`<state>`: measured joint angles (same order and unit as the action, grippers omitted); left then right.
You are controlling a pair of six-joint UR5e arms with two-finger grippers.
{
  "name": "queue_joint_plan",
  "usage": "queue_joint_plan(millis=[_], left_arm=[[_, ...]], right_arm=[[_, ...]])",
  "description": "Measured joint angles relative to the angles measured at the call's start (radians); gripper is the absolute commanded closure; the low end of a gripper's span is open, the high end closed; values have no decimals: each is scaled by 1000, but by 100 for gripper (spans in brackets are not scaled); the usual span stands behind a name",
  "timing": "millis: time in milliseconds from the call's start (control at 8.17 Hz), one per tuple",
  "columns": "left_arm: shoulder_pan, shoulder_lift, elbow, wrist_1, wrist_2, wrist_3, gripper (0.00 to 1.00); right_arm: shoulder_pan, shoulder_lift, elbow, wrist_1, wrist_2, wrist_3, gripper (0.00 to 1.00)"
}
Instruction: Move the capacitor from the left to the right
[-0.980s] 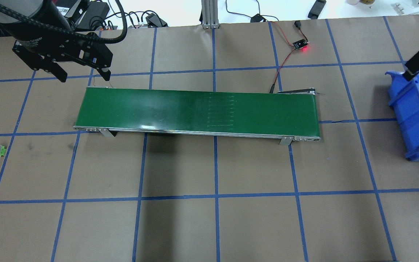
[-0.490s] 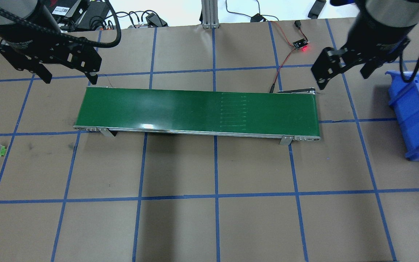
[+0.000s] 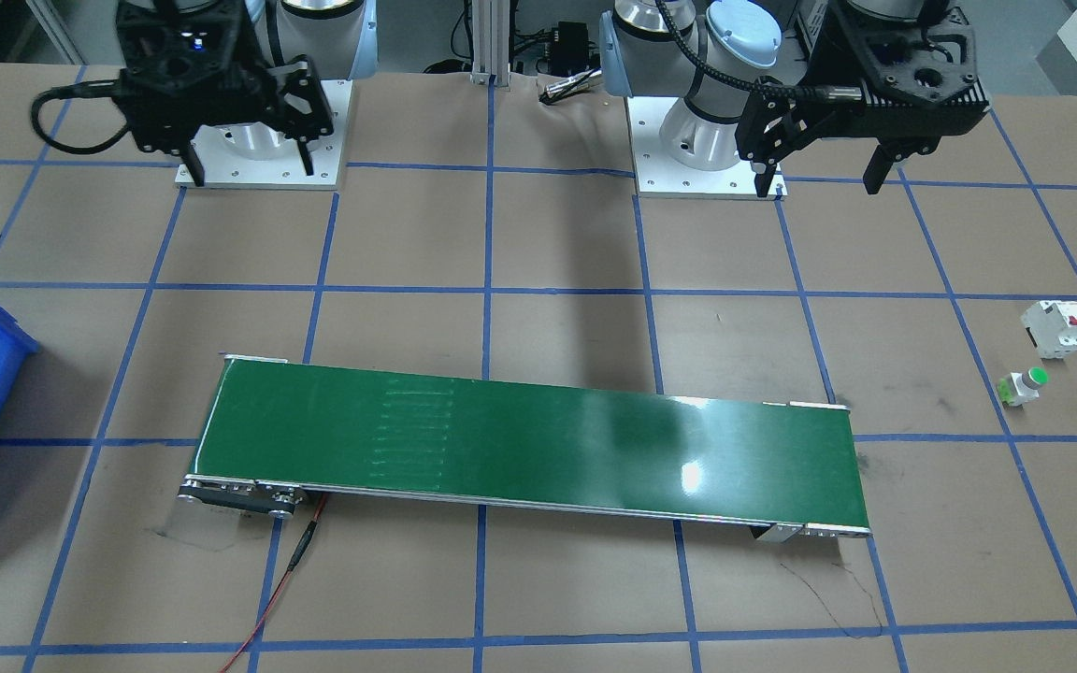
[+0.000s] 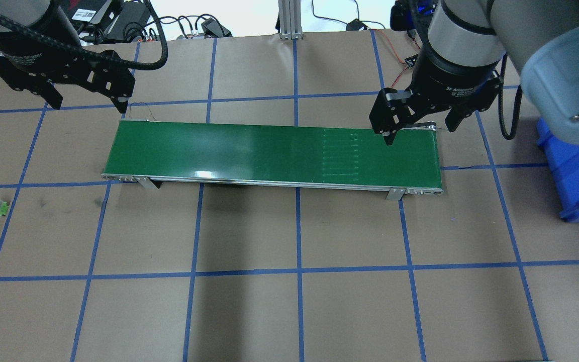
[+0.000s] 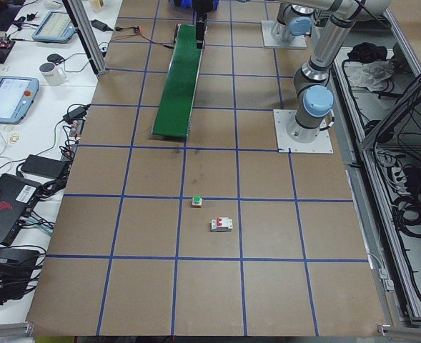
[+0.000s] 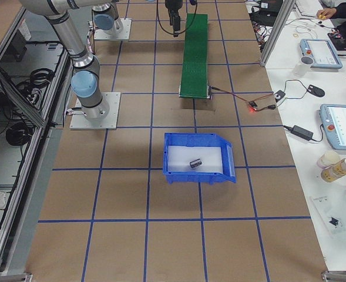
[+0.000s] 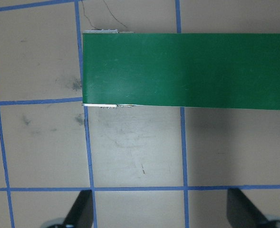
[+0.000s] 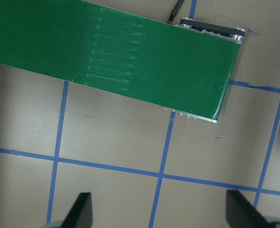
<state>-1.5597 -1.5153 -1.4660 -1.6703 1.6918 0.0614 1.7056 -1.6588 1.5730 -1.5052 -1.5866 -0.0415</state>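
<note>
capacitor (image 6: 195, 163): in blue bin (image 6: 199, 178), well apart from both grippers | left gripper (image 4: 88, 103): jaws spread, empty, beside left end of belt (image 4: 269, 151) | right gripper (image 4: 420, 131): jaws spread, empty, above its right end

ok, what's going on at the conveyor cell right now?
Nothing is being held. Both hands are open: the left hand hovers by the left end of the green belt, and the right hand hovers above its right end. Nothing lies on the belt. A small dark part, apparently the capacitor, lies inside the blue bin on the robot's right, so the transfer looks done. A white breaker and a green-capped button sit on the table beyond the belt's left end.
</note>
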Motion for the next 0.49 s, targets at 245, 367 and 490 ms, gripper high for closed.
queue_joint_plan(millis=[245,367,490], left_arm=[[-6,-1,0,1,0,2,0],[-7,1,2,2,1,3,0],[-7,1,3,2,1,4,0]], right_arm=[[6,-2,3,-1,8,10,0],[6,-5,3,-1,6,11,0],[6,-10,3,-1,1,9,0]])
